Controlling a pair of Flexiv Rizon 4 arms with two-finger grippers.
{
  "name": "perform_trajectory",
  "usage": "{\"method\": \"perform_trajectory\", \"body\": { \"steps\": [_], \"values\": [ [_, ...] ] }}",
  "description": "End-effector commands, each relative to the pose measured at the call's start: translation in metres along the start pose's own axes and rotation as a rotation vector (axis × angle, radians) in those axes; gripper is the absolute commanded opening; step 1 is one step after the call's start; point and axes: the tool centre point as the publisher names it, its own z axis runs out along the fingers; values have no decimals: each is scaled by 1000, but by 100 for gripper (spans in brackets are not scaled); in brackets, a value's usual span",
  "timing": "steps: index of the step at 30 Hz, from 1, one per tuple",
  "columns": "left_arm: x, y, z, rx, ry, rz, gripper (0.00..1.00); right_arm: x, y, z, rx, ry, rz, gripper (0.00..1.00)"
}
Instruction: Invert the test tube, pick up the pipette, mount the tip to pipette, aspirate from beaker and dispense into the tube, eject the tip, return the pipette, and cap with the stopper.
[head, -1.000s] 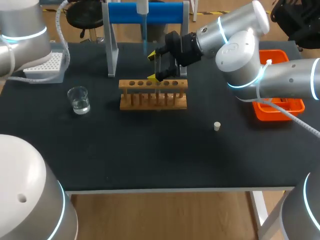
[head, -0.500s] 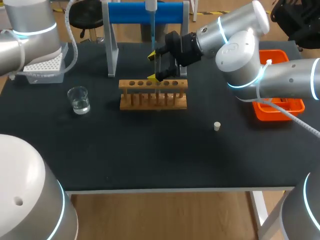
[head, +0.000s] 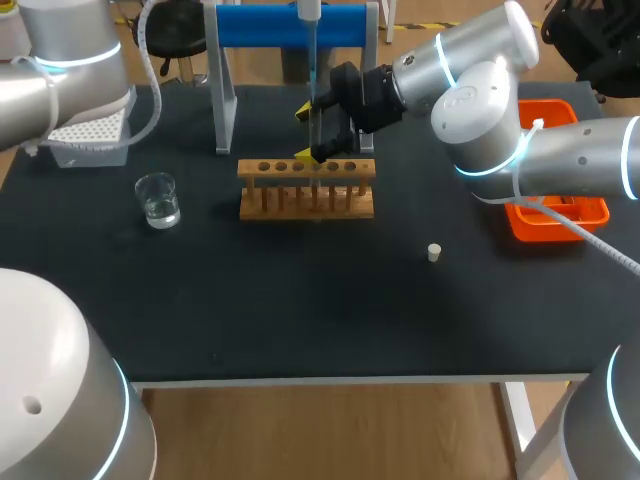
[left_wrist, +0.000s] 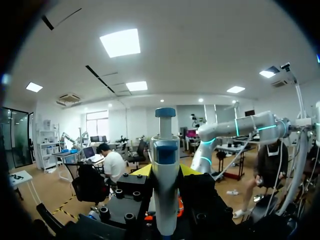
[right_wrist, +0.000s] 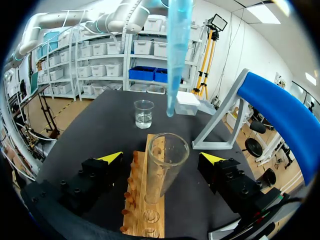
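Fingertips of the left gripper are pressed against both sides of the pipette – it is clamped by its body, plunger end up. Both arms are seen in the head view, the left one entering at the far left corner; its gripper is cut off above the frame.

The pipette is hung vertically in front of the blue stand, and its pale blue pipette tip is pointed straight down. The tip's end is held just above the mouth of the test tube, not inside it.

The right gripper is spread wide, one finger on each side of the test tube, with a gap seen on both sides – nothing is gripped. The test tube is stood upright, mouth up, in a hole of the wooden rack.

A beaker with clear liquid is set on the table left of the rack, well apart from it. The stopper is laid on the table right of the rack, apart from everything. A tip box is placed at the far left, under the left arm. An orange tray at the right edge is partly hidden by the right arm.
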Motion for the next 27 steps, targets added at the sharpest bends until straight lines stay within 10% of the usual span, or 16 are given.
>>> {"method": "perform_trajectory", "body": {
  "steps": [1, 27],
  "values": [
    [-2, 2, -1, 2, 6, 1, 0, 0, 0, -1, 2, 1, 0, 100],
    [-2, 16, -1, 18, 9, -23, 0, 0, 0, -1, 2, 1, 0, 100]
  ]
}}
